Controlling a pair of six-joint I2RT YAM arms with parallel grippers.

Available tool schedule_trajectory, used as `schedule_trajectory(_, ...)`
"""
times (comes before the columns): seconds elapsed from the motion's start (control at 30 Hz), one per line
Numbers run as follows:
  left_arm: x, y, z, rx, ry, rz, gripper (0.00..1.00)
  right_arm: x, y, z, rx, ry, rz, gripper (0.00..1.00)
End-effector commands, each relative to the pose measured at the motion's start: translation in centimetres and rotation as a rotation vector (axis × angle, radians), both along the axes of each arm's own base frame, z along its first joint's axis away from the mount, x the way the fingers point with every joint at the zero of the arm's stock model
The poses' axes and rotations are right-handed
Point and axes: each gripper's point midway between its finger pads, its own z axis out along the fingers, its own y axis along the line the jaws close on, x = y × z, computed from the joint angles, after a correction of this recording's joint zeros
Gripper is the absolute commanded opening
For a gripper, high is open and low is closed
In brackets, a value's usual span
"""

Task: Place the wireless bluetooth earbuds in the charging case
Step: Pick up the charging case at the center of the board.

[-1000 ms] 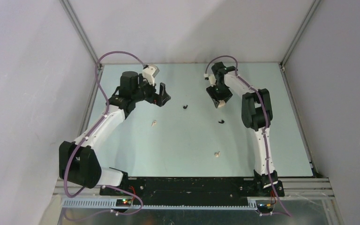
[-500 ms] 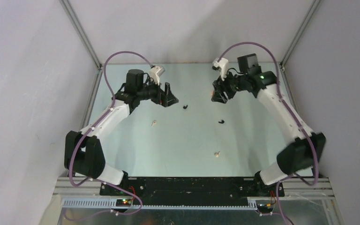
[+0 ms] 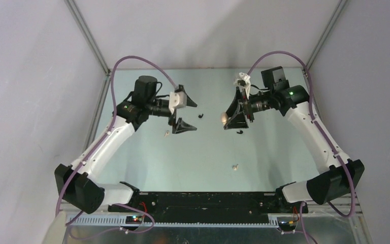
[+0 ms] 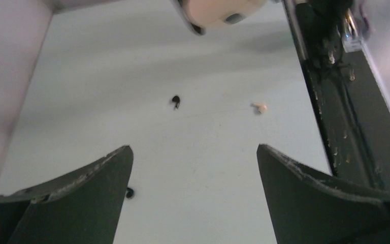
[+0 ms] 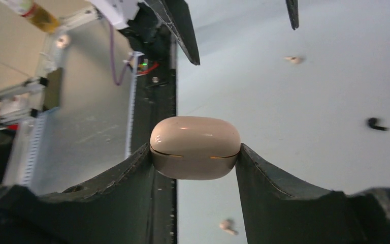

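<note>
Clamping: right gripper (image 5: 195,151) closed down to the width of the case (image 5: 195,136), one finger on each rounded end; nothing else in it.
Other arm: left gripper (image 4: 194,152) spread wide, nothing between its fingers; it faces the case from 9 o'clock.
Case, place: by my reading lifted off the table (image 3: 274,152), held sideways between the two arms, at 1 o'clock of the table's middle in the overhead view.
Case, look: cream, glossy, pebble-shaped; thin seam round its waist; lid shut; small orange glint by the seam.
Black pair: first black earbud (image 3: 200,116) at 9 o'clock of the case, near; second black earbud (image 3: 240,132) at 4 o'clock, near.
Cream pair: left cream earbud (image 3: 167,133) at 8 o'clock, well apart, close by the left gripper; front cream earbud (image 3: 235,166) at 6 o'clock, well apart.
Count: all four loose on the table, none in the case.
Risk, slip: smooth curved shell pinched at its ends; any twist while the lid is pried could squirt it out.
Risk, lid: nothing goes in until it opens; a push off the seam would turn the case rather than lift the lid.
Risk, scatter: earbuds are tiny beside the fingers; a low pass could flick one away.
Risk, mix-up: two colours, one case; the wrong pair may not seat.
</note>
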Motion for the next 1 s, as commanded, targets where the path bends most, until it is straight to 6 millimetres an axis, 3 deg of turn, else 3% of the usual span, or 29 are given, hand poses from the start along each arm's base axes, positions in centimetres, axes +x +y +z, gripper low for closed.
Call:
schedule_trajectory(0.0, -7.5, 1.6, 0.5, 0.032, -0.327, -0.407, 0.99, -3.2, 0.5, 0.9, 0.100, 0.136, 0.110, 0.47)
schedule_trajectory(0.1, -9.3, 1.8, 1.0, 0.028, -0.461, -0.514, 0.99, -4.1, 1.0, 0.3, 0.115, 0.203, 0.152, 0.47)
schedule_trajectory(0.23, -10.6, 1.4, 1.5, -0.015, -0.444, -0.570, 0.99, -5.7, 2.3, -1.2, 0.081, 0.224, 0.205, 0.48)
schedule_trajectory(0.4, -11.6, 0.4, 0.5, -0.018, -0.390, -0.632, 0.99, -7.3, 3.9, -2.1, 0.048, 0.221, 0.272, 0.48)
schedule_trajectory(0.8, -12.4, -1.4, 0.6, -0.071, -0.286, -0.716, 0.99, -6.9, 5.3, -5.6, -0.033, 0.260, 0.287, 0.48)
schedule_trajectory(0.97, -12.4, -1.7, -0.6, -0.080, -0.234, -0.726, 0.99, -6.2, 5.1, -6.6, -0.051, 0.298, 0.270, 0.48)
